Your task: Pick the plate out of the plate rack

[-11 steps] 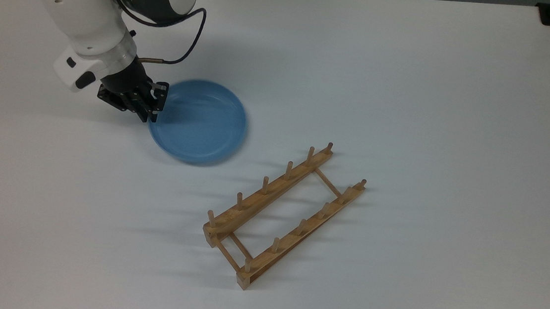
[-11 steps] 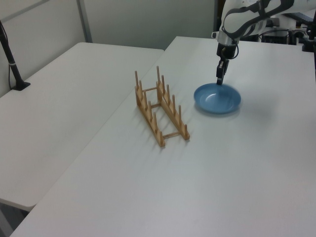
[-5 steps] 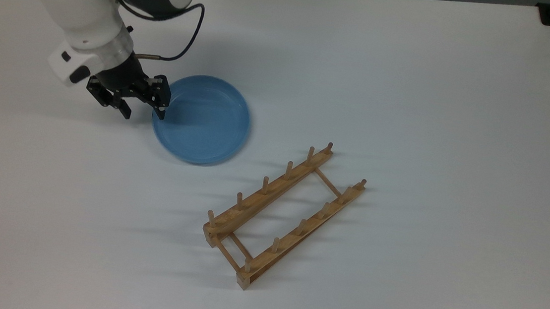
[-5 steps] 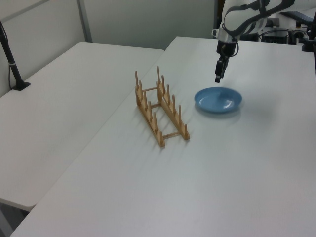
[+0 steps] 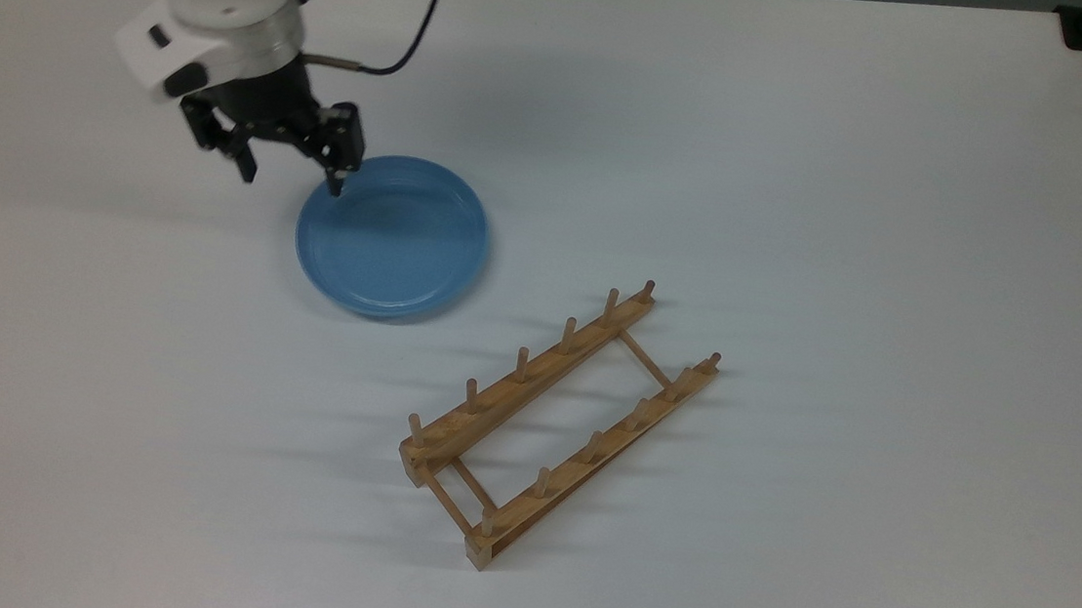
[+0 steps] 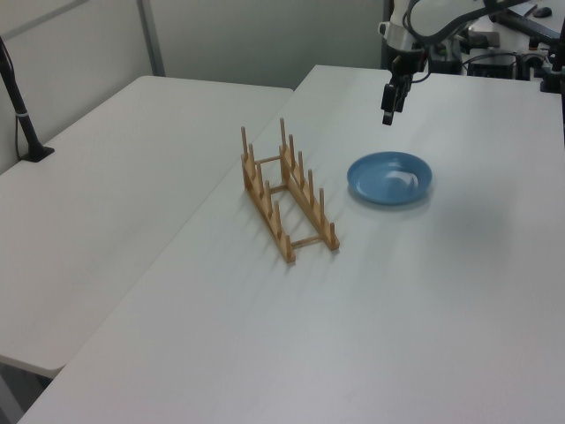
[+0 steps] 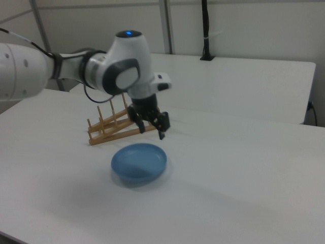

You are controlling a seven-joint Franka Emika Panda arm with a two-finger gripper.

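Plate (image 5: 393, 237) lies flat, face up, on the white worktop (image 5: 807, 171), out of the rack (image 5: 558, 421) and well apart from it; in top view it sits up and to the top view's left of the rack. In left view the plate (image 6: 389, 177) is to the left view's right of the rack (image 6: 287, 188); in right view the plate (image 7: 139, 162) is in front of the rack (image 7: 112, 126), nearer the camera. Rack stands upright on the worktop, two rails w/ six pegs each, cross rods between, slots holding nothing. End effector (image 5: 290, 174) is open, fingers spread, gripping nothing. In top view one fingertip overlaps the plate's rim at the top view's upper left; the other finger is off the plate, further to the top view's left. Left view shows the end effector (image 6: 387, 111) raised clear above the plate, pointing down, no contact. Right view agrees: end effector (image 7: 151, 129) above the plate's far edge, gap between them, w/ the rack behind it. Arm enters from the top view's upper left; black cable runs along the wrist. A second white worktop (image 6: 106, 177) adjoins at the left view's left, w/ a black post (image 6: 19, 106) on it.
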